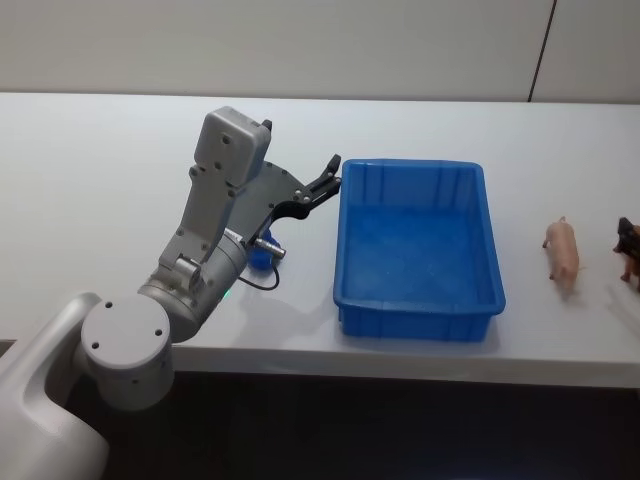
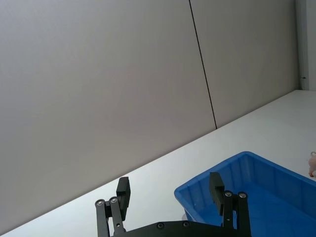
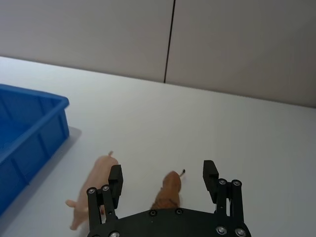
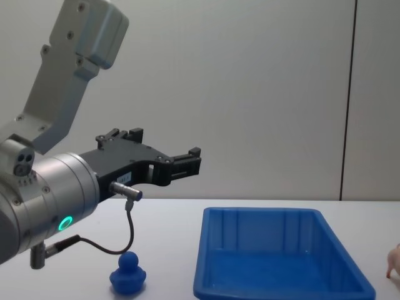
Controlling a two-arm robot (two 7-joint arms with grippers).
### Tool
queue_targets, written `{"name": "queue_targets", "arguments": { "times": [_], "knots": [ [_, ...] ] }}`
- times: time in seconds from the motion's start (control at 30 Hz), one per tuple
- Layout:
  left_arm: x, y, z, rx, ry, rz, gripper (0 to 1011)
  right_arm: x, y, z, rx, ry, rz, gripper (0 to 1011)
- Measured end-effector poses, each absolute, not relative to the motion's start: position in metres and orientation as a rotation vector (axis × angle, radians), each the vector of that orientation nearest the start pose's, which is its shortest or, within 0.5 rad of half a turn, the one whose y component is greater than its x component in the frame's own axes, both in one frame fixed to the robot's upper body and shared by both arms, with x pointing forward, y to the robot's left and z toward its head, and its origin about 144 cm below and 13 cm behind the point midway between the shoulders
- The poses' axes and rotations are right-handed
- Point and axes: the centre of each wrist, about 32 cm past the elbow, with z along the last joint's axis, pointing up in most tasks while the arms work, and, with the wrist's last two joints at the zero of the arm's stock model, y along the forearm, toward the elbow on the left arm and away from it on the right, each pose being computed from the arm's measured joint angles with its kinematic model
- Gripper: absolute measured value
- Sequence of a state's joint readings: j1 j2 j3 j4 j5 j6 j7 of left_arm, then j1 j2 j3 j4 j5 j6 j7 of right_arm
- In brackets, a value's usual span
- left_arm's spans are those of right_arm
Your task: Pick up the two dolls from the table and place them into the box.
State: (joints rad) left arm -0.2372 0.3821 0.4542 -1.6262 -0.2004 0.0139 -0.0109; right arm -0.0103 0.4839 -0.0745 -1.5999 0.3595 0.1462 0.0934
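Right gripper [image 3: 162,174] spread, lined up on the brown horse [image 3: 168,192] on the table [image 3: 222,128], pink pig [image 3: 94,190] just beside (box [image 1: 410,163] empty); best drop straight, centred, missing the pig; left gripper [image 1: 333,173] spread beside the box

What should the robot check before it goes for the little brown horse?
1. Right gripper open: ok, jaws spread wide.
2. Brown horse lined up between its fingers: ok, judging by the right wrist view.
3. Pink pig clear of those fingers: cannot tell, it is close beside one.
4. Blue bin empty and ready: ok.
5. Left gripper out of the way: ok, open and raised by the bin's left rim.
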Motion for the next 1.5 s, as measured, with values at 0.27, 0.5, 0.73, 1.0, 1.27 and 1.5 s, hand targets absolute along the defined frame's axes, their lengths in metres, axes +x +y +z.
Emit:
{"name": "queue_targets", "arguments": {
  "times": [0.27, 0.5, 0.73, 1.0, 1.27, 1.5],
  "knots": [
    [0.492, 0.198, 1.204, 0.061, -0.268, 1.124, 1001, 0.457, -0.351, 1.161, -0.274, 0.09, -1.42, 1001],
    [0.492, 0.198, 1.204, 0.061, -0.268, 1.124, 1001, 0.461, -0.355, 1.156, -0.3, 0.127, -1.418, 1001],
    [0.492, 0.198, 1.204, 0.061, -0.268, 1.124, 1001, 0.465, -0.355, 1.151, -0.314, 0.157, -1.408, 976],
    [0.492, 0.198, 1.204, 0.061, -0.268, 1.124, 1001, 0.47, -0.354, 1.147, -0.317, 0.18, -1.399, 796],
    [0.492, 0.198, 1.204, 0.061, -0.268, 1.124, 1001, 0.472, -0.353, 1.146, -0.314, 0.188, -1.396, 546],
    [0.492, 0.198, 1.204, 0.061, -0.268, 1.124, 1001, 0.472, -0.353, 1.147, -0.307, 0.182, -1.396, 436]
  ]
}}
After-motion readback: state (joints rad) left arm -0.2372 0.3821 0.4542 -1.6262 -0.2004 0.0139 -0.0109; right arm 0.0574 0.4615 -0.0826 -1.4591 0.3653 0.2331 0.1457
